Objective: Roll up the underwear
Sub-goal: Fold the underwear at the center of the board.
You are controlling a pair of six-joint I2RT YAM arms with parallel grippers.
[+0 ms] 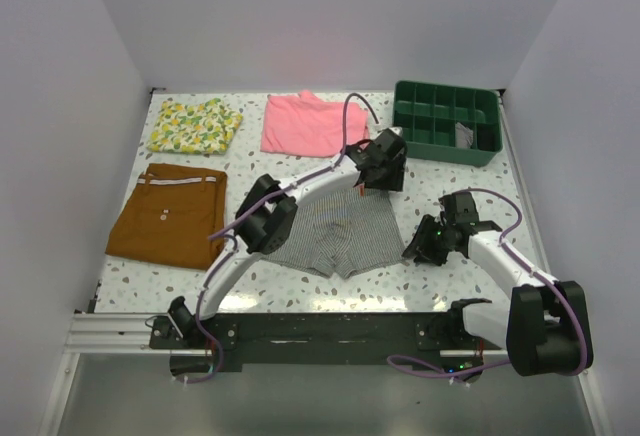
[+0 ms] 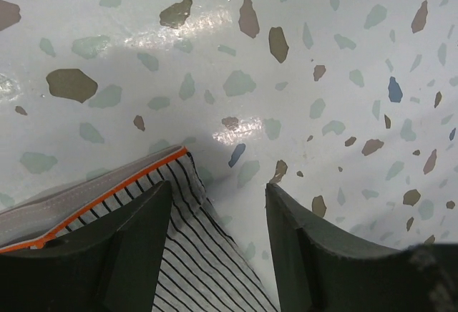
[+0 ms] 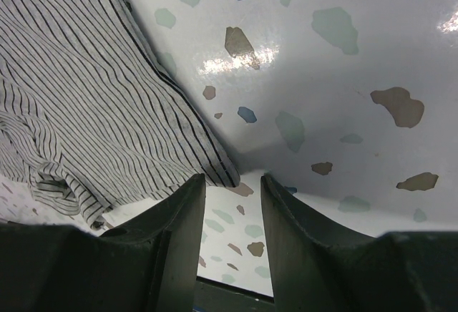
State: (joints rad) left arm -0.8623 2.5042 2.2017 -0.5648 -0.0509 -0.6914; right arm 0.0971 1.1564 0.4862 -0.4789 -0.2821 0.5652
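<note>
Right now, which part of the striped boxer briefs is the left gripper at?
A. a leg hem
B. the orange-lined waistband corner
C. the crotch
B: the left wrist view shows the left gripper open over the waistband corner of the boxer briefs, by its orange line.

Scanning for writing, and there's nothing legible anywhere. The waistband of the underwear [image 2: 189, 247] carries a plain orange line, no lettering. A pale scrap in the green tray [image 1: 440, 153] is too small to tell whether it's printed.
</note>
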